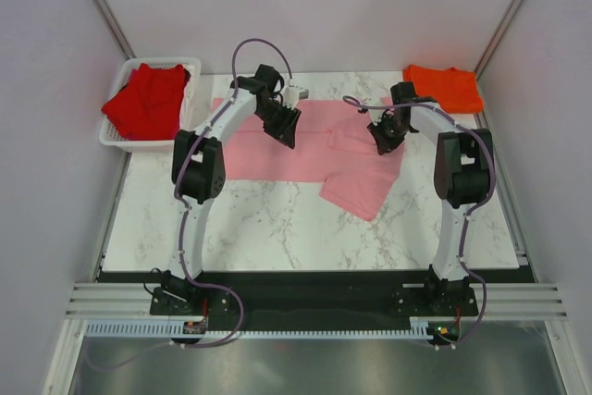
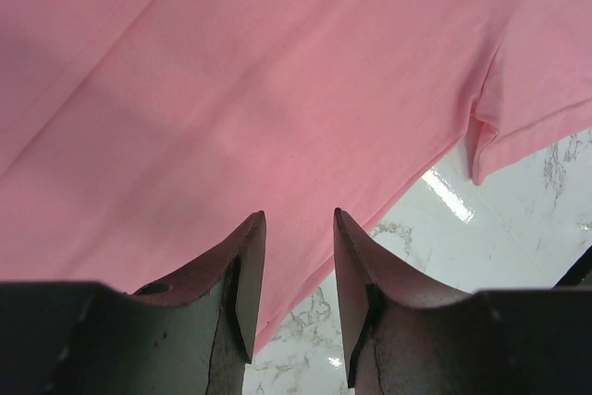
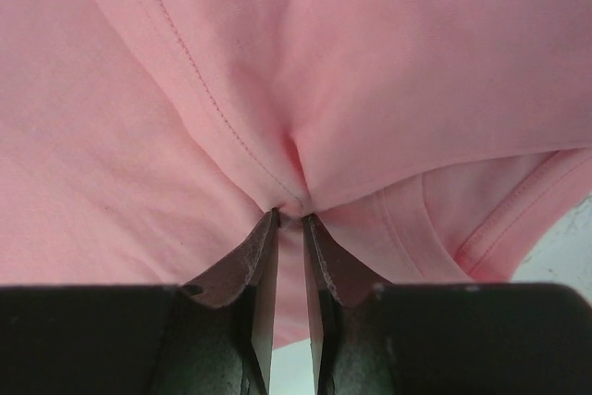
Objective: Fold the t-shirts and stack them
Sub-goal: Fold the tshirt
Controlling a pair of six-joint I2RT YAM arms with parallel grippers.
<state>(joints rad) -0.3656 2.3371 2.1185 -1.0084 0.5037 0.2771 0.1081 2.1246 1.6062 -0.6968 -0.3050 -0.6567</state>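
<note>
White marbled table (image 1: 277, 228), pale walls. The pink t-shirt (image 1: 319, 131) lies spread at frame centre, one part bunched toward the lower right. Left gripper (image 2: 298, 221) is released, jaws parted over the cloth, holding nothing. Right gripper (image 3: 289, 216) is closing on a fold of the pink t-shirt. Orange t-shirt (image 1: 444, 87) lies upper right; red t-shirt (image 1: 146, 99) sits in the basket (image 1: 113, 141), upper left.

From the top view I could make out the fingertips of the left hand (image 1: 285, 131) and the right hand (image 1: 382, 139); both reached out past their own wrists. In both wrist views the pink shirt (image 2: 277, 90) ran off the frame at 9 and 12 o'clock. At 10 o'clock the red shirt (image 1: 143, 99) hid the floor of the basket (image 1: 115, 142).
</note>
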